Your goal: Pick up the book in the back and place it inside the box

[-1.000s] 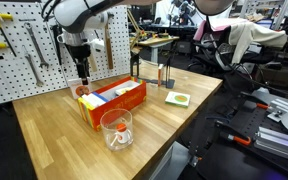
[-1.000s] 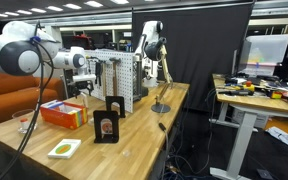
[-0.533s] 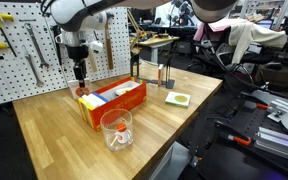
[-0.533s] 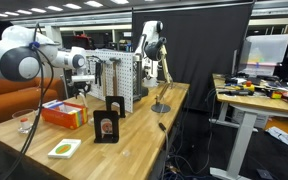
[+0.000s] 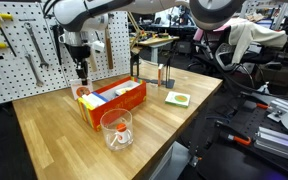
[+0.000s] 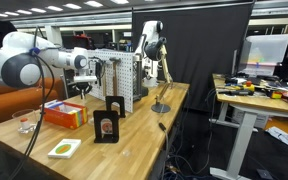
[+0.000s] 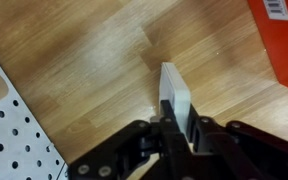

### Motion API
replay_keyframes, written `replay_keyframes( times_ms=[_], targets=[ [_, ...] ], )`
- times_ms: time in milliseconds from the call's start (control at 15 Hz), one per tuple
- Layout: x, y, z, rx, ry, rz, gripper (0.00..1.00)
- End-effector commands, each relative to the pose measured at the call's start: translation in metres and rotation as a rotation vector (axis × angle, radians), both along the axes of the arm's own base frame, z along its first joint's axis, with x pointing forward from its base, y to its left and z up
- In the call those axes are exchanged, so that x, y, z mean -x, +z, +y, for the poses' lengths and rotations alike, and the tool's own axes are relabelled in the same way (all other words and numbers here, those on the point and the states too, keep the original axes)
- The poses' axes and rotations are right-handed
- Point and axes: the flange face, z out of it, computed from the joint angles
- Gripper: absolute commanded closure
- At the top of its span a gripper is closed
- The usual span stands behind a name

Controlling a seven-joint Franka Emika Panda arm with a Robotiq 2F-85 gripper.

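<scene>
The book (image 7: 172, 88) shows edge-on in the wrist view as a thin white slab standing on the wooden table. My gripper (image 7: 179, 125) is shut on its near edge, one black finger on each side. In an exterior view the gripper (image 5: 81, 72) hangs straight down behind the far end of the orange-red box (image 5: 114, 99), close to the pegboard, with a bit of the pale book (image 5: 81, 91) below it. A corner of the box (image 7: 280, 40) lies at the upper right of the wrist view. The box (image 6: 64, 113) also shows from the side, with the gripper (image 6: 82, 88) behind it.
A clear plastic cup (image 5: 116, 129) stands in front of the box. A green-and-white pad (image 5: 178, 98) lies near the table's edge. A dark upright frame (image 6: 106, 122) stands mid-table. The white pegboard (image 5: 24, 50) with tools rises just behind the gripper.
The jaws have closed from wide open onto the book's edge. The arm has stayed nearly in place behind the box.
</scene>
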Motion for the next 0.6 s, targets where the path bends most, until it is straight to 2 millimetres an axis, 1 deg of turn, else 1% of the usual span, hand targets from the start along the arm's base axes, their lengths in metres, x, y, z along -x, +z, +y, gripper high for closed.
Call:
replay_keyframes(
  times_ms=[0, 200, 333, 467, 533],
  targets=[
    [-0.001, 0.004, -0.002, -0.008, 0.006, -0.009, 0.96],
    [-0.005, 0.025, -0.001, -0.038, -0.019, -0.040, 0.96],
    [-0.010, 0.047, 0.001, -0.057, -0.021, -0.072, 0.96],
    [-0.010, 0.069, 0.002, -0.053, -0.010, -0.092, 0.96],
    [-0.010, 0.077, 0.002, -0.052, -0.006, -0.087, 0.96]
  ],
)
